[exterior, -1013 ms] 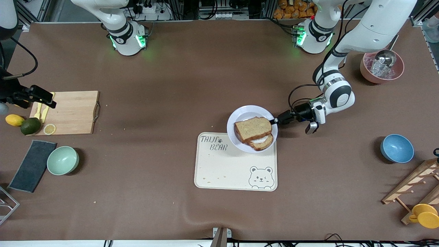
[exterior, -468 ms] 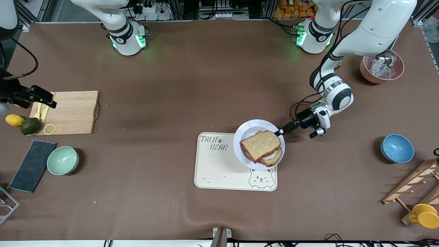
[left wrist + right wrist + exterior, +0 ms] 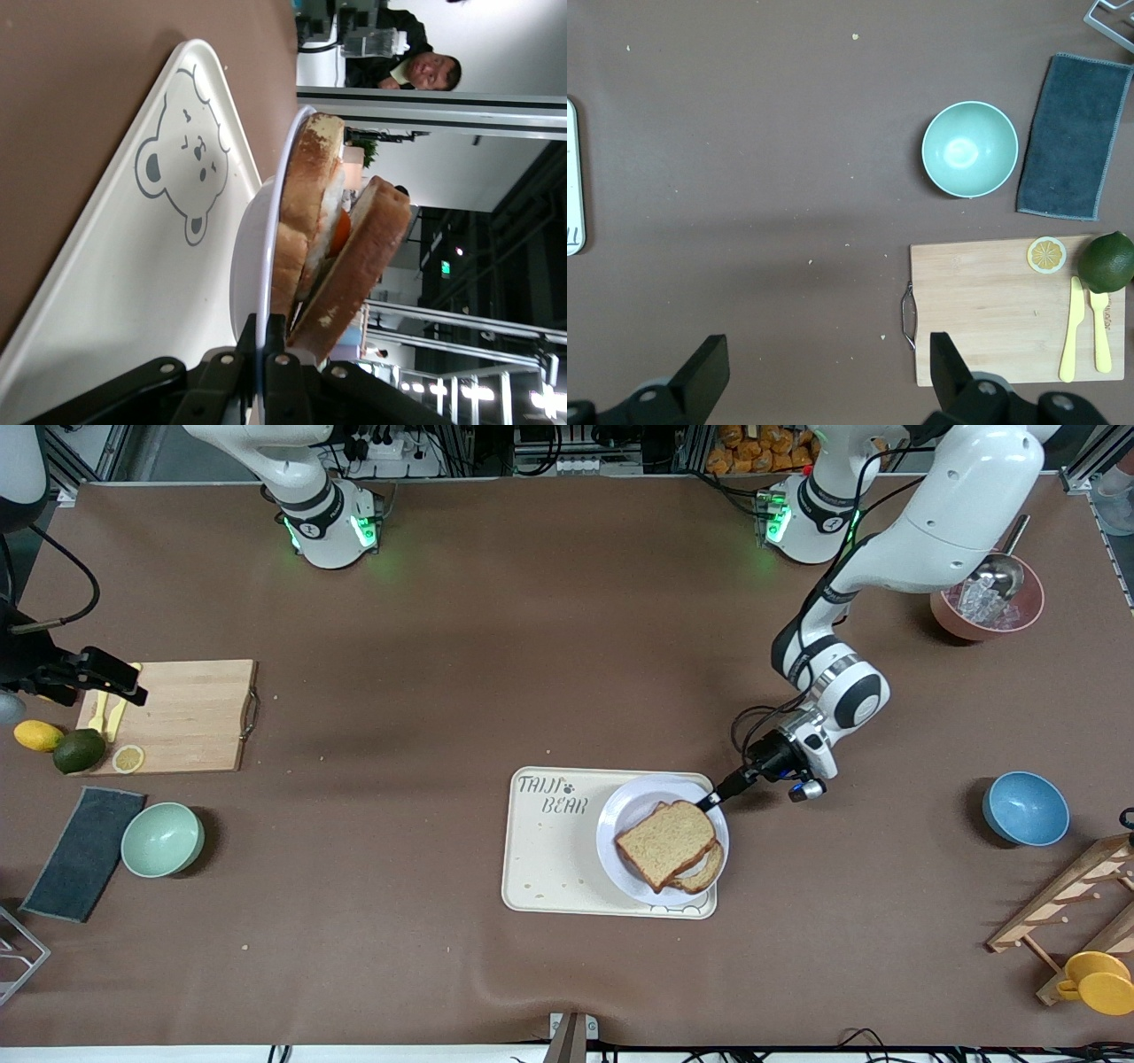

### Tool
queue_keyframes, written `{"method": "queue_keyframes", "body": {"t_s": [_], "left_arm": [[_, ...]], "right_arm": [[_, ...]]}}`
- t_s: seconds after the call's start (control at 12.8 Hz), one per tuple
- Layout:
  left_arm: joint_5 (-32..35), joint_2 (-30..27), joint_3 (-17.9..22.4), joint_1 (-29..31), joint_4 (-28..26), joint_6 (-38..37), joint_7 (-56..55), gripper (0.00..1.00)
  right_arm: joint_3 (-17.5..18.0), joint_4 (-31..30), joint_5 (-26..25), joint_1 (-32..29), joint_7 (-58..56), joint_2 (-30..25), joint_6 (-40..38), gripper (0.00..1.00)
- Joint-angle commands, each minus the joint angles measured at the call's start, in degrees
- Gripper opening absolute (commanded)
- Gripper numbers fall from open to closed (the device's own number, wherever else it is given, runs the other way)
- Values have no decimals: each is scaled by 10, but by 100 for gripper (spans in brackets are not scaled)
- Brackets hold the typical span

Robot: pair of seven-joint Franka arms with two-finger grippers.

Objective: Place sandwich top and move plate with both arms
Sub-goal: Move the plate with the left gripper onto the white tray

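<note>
My left gripper (image 3: 711,801) pinches the plate (image 3: 625,815) rim over the tray (image 3: 549,859); my right gripper (image 3: 824,372) waits wide open

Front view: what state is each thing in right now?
plate: over the bear-print tray, gripped by its rim
sandwich top: on the egg toast, on the plate
left gripper: shut on the plate's rim
right gripper: open, empty, waits above the cutting board
</note>
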Motion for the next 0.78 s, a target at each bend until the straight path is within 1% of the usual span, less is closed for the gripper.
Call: {"method": "queue_keyframes", "body": {"t_s": [0.0,0.16,0.31,0.39,0.47,0.55,0.62,0.7], "left_arm": [[-44,30,0,-37,47,30,10,0],[-60,50,0,-40,57,30,46,0],[-64,76,0,-45,70,30,84,0],[-64,80,0,-45,72,30,93,0],[-63,81,0,-45,73,31,96,13],[-62,79,0,-45,73,31,101,63],[-62,75,0,-45,73,31,108,100],[-63,73,0,-41,71,34,107,100]], "right_arm": [[11,4,-7,-15,1,7,-3,100],[11,3,-6,-17,3,7,-9,100],[11,4,-3,-18,5,7,-19,100],[11,4,-3,-17,6,7,-17,100],[11,4,-2,-16,8,7,-14,100],[11,5,-2,-16,8,7,-14,100],[11,5,-2,-16,8,7,-13,100],[11,5,-2,-16,8,7,-13,100]]}}
